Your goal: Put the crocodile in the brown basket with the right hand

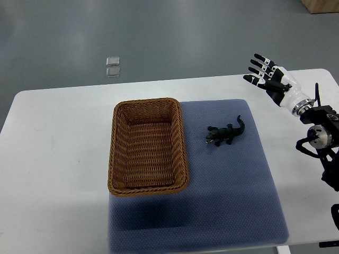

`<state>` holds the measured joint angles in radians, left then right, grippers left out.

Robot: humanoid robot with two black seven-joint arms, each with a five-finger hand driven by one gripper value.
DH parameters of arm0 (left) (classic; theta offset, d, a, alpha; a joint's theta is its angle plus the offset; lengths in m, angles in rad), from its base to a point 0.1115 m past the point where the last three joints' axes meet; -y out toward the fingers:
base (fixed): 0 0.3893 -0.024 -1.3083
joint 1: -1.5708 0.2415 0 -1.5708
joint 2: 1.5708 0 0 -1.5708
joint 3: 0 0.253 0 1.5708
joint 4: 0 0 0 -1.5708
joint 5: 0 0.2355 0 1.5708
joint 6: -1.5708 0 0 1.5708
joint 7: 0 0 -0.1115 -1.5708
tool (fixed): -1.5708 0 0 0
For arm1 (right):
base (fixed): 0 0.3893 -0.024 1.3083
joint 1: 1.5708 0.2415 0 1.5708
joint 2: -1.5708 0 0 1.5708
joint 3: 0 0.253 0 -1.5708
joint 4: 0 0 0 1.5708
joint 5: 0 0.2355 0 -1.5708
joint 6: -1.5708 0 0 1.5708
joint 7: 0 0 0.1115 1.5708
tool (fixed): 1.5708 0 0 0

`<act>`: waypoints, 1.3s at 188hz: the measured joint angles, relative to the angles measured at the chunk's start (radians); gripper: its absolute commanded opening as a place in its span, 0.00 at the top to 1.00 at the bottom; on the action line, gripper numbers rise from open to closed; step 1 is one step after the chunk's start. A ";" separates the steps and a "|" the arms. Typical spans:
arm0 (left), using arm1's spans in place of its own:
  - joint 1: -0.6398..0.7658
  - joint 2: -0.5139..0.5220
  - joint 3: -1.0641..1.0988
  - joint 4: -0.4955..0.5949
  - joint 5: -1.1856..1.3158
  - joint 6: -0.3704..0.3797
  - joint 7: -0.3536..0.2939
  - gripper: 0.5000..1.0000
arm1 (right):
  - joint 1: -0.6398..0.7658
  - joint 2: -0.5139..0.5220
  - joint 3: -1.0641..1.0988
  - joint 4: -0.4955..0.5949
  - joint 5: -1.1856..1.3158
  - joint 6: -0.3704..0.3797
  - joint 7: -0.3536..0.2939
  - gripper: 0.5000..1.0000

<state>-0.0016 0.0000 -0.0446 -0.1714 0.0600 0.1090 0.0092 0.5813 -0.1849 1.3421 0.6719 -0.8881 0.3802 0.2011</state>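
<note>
A small dark green toy crocodile [226,133] lies on a blue-grey mat [228,185], its tail pointing up and right. To its left stands a brown wicker basket [117,159], rectangular and holding nothing. My right hand [266,74] hovers over the table's far right part, above and to the right of the crocodile, well apart from it. Its fingers [260,64] are spread and hold nothing. The left arm does not show.
The mat lies on a white table [53,159] with rounded corners. Two small clear squares [113,66] lie on the grey floor beyond the table. A wooden box corner [322,5] shows at the top right.
</note>
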 measured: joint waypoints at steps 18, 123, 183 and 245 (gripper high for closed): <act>0.000 0.000 -0.001 0.000 0.000 0.000 0.000 0.00 | 0.001 -0.002 0.000 0.000 0.000 0.000 0.000 0.14; 0.000 0.000 -0.001 0.001 0.000 0.000 0.000 0.00 | 0.003 -0.010 -0.004 0.010 0.000 0.001 0.001 0.14; 0.000 0.000 -0.001 0.001 0.000 0.000 0.000 0.00 | 0.059 -0.099 -0.121 0.019 -0.018 0.110 0.025 0.14; 0.000 0.000 -0.001 0.001 0.000 0.000 0.000 0.00 | 0.270 -0.311 -0.541 0.086 -0.159 0.218 0.136 0.15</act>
<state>-0.0016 0.0000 -0.0456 -0.1703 0.0597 0.1090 0.0092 0.8512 -0.4960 0.8010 0.7584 -1.0468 0.5980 0.3376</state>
